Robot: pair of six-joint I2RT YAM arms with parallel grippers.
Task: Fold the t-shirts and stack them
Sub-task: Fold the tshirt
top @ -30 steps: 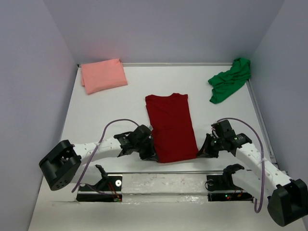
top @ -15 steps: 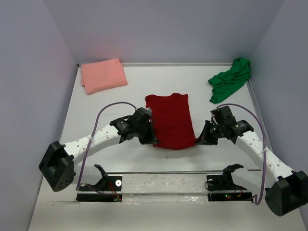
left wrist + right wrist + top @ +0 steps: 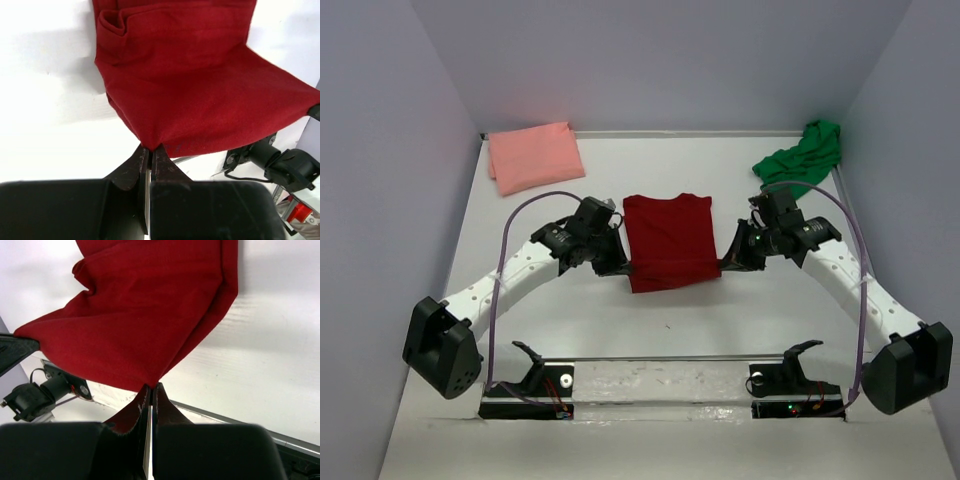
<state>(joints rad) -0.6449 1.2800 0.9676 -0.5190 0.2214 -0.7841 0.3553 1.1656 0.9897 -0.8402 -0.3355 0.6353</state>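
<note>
Scanning from your left, you had the salmon pink t-shirt [image 3: 534, 157] lying folded flat in the far left corner of the table [image 3: 570, 330], well apart from both arms. Your left gripper [image 3: 620, 268] was clamped on the near left corner of the dark red t-shirt [image 3: 668, 240]; the left wrist view showed its jaws pinched together on a thin fold at the cloth's edge. The dark red t-shirt sat at the table's centre. Its far part, with the collar, rested flat on the surface, and its near hem was raised off the table and stretched between the two grippers. Your right gripper [image 3: 727, 262] was likewise closed on the near right corner of the same shirt, its jaws pressed together on the cloth in the right wrist view. The bright green t-shirt [image 3: 800, 160] lay crumpled and unfolded at the far right edge of the table, just beyond the right arm.
</note>
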